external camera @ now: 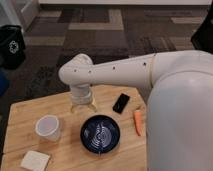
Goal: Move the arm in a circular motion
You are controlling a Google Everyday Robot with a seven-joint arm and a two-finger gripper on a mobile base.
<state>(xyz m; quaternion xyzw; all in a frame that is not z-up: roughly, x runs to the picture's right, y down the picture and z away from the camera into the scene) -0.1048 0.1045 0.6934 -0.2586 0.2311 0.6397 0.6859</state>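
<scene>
Cream-white robot arm (pixel 125 72), thick smooth tube segments with small dark holes, enters from the right edge. The big rounded segment fills the lower right of the frame. From there a long tube runs left across the middle to a rounded joint left of centre, then turns straight down into a ribbed wrist.

Yellowish gripper (pixel 83 107) hangs below that wrist, pointing down, over the far middle part of the light wooden table (pixel 20 117). Whether it touches the tabletop: can't tell. Released, clenched or grasping: can't tell either, nothing is visibly in it.

On the table:
- white plastic cup (pixel 48 128), upright, left of centre, below-left of the gripper
- dark blue round plate with white swirl lines (pixel 100 134), bottom centre, just below the gripper, apart from it
- small black rectangular slab, phone-like (pixel 120 103), right of the gripper, tilted, lying flat
- orange carrot (pixel 138 123), lying lengthwise between the plate and the arm's big segment
- pale square pad (pixel 35 161), bottom left corner, flat

Off the table: black bin with a white recycling mark (pixel 11 46) at the upper left, standing on the dark grey patterned carpet (pixel 100 30) that fills the top half.
</scene>
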